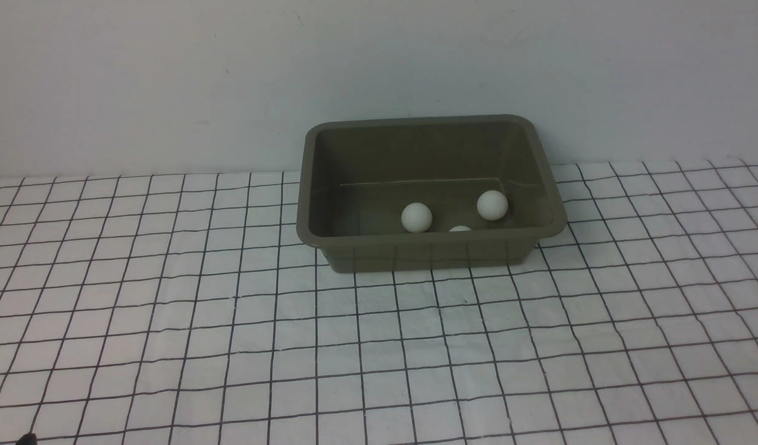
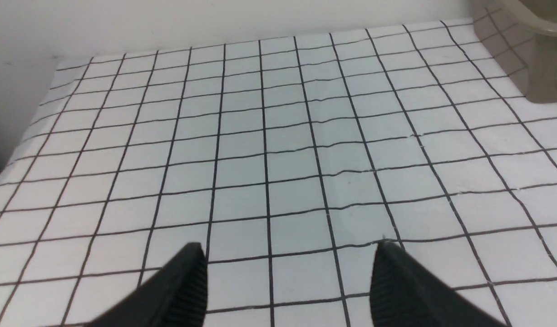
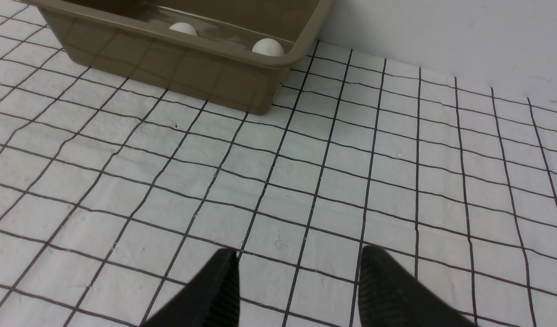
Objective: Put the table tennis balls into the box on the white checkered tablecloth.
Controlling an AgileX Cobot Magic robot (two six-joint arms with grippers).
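Toward the back of the white checkered tablecloth (image 1: 168, 309), in the front view, the box (image 1: 428, 254) stands close to the pale wall (image 1: 168, 74), its long side facing the robot. All three table tennis balls lie on its floor: the left ball (image 1: 416, 217) near the middle, the right ball (image 1: 492, 205) a little farther back, and the third ball (image 1: 459, 229) between them, mostly hidden behind the near wall so only its top shows. No ball lies on the cloth. From the left wrist view, the left gripper (image 2: 288, 247) hangs low over bare grid squares with its two black fingers spread wide and nothing between them; one corner of the box shows well apart from it. From the right wrist view, the right gripper (image 3: 300, 250) also hovers over bare cloth, its fingers standing apart and holding nothing. The box's near corner lies ahead of it, and two of the balls peek over the rim.
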